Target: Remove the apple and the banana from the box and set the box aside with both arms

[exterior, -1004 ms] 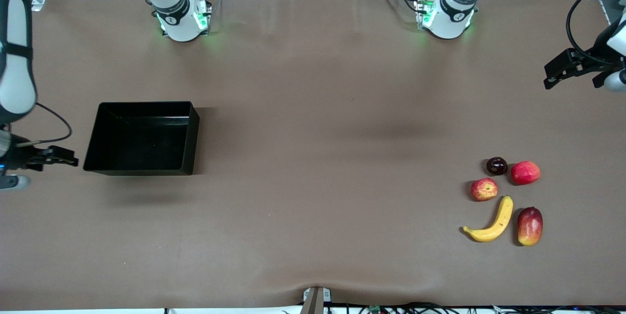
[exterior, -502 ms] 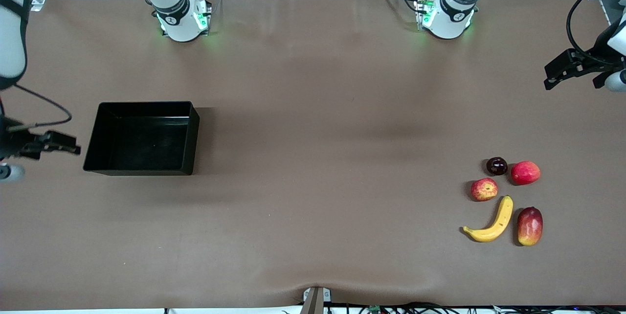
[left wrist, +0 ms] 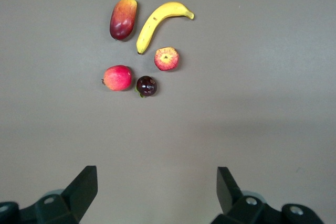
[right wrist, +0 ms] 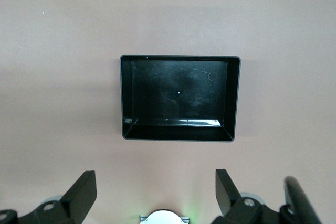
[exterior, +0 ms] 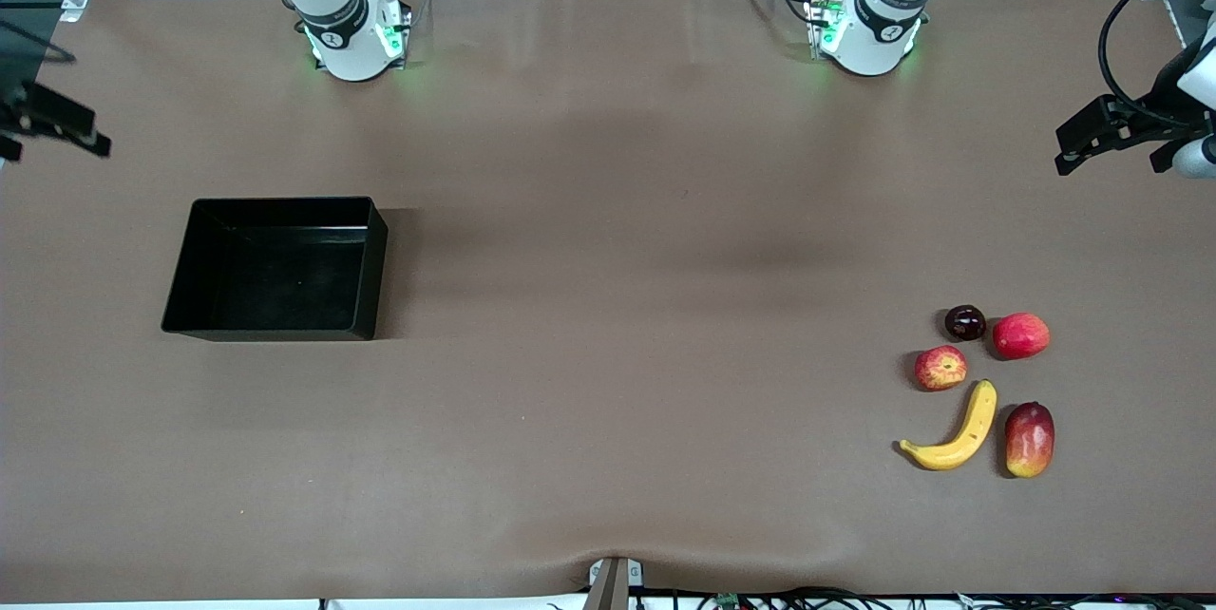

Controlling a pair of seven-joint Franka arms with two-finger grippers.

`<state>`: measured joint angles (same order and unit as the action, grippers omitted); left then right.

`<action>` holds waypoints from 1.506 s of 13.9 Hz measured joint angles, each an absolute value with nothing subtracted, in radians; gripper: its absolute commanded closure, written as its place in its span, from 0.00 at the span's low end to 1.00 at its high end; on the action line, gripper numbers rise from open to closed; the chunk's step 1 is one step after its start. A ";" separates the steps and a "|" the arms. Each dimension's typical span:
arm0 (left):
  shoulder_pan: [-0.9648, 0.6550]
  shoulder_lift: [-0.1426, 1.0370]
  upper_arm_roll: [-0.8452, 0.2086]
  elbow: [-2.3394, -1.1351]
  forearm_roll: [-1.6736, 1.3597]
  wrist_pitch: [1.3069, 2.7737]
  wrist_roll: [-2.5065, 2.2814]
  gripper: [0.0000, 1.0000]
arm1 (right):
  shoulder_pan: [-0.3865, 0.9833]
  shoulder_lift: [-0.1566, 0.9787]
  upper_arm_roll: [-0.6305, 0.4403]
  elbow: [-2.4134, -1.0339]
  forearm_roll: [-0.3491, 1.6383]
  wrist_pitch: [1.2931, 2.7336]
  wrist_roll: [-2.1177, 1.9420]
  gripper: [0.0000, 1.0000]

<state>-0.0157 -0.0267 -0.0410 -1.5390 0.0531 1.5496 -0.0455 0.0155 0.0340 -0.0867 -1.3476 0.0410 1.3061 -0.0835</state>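
Observation:
The black box [exterior: 275, 277] stands open-topped and empty toward the right arm's end of the table; it also shows whole in the middle of the right wrist view [right wrist: 178, 98]. The apple [exterior: 940, 368] and the banana [exterior: 955, 431] lie side by side toward the left arm's end, and both show in the left wrist view, apple [left wrist: 167, 59] and banana [left wrist: 157, 22]. My left gripper [exterior: 1111, 159] hangs open over the table's edge at that end, its jaws [left wrist: 157, 182] empty. My right gripper [exterior: 57, 140] is open over the table's edge at its own end, holding nothing [right wrist: 156, 184].
A red-and-yellow mango [exterior: 1030, 439] lies beside the banana. A plain red round fruit [exterior: 1020, 335] and a dark plum [exterior: 965, 322] sit just farther from the front camera than the apple. The arms' bases [exterior: 351, 35] stand along the table's back edge.
My right gripper has swung from beside the box toward the bases' edge of the table. The left gripper has barely moved. Box and fruits lie as before.

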 measured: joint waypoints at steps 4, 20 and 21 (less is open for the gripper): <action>-0.016 -0.026 -0.042 -1.544 0.053 1.550 -0.046 0.00 | -0.002 -0.011 -0.096 -1.419 0.035 1.311 -0.048 0.00; -0.039 -0.008 -0.042 -1.555 0.053 1.565 -0.046 0.00 | -0.031 -0.011 -0.093 -1.438 0.035 1.320 -0.050 0.00; -0.039 -0.008 -0.042 -1.555 0.053 1.565 -0.046 0.00 | -0.031 -0.011 -0.093 -1.438 0.035 1.320 -0.050 0.00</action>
